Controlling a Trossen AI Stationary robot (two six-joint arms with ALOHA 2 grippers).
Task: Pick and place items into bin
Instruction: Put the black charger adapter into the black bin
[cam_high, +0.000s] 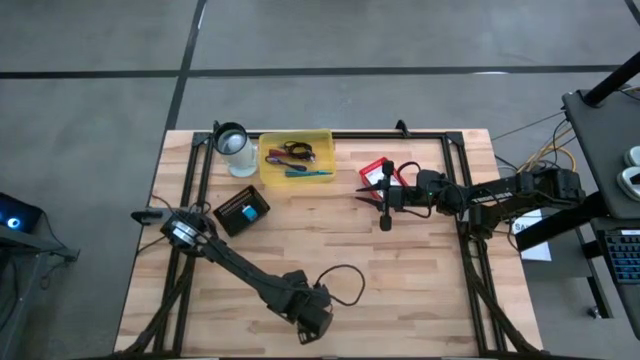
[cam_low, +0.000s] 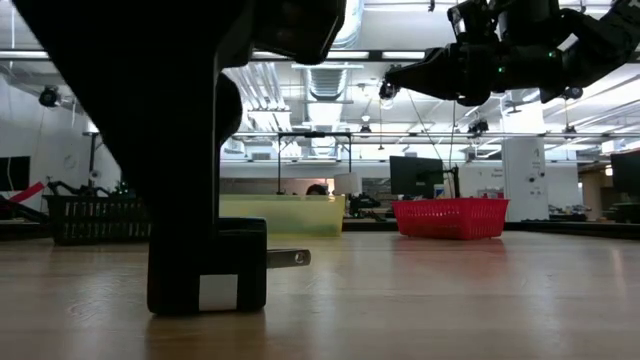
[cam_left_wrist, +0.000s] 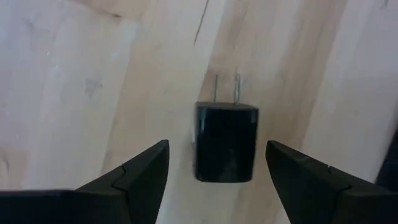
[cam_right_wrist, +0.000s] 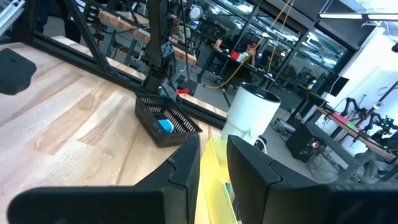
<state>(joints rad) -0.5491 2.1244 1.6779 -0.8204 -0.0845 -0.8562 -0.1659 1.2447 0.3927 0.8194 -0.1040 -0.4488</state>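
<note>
Left arm: dark, slim links, with a round silver-ringed joint near its base.
Left arm cable: thin black wire looping out beside the wrist.
Left gripper: two matte black fingers, wedge-shaped, flat-faced.
Right arm: black, blocky, jointed segments, tiny green lights along its underside in the low view.
Right gripper: two black angular fingers, hard-edged.

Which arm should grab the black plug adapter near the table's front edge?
Left. Its open gripper already straddles the black plug adapter; the right gripper hangs by the red basket.
</note>
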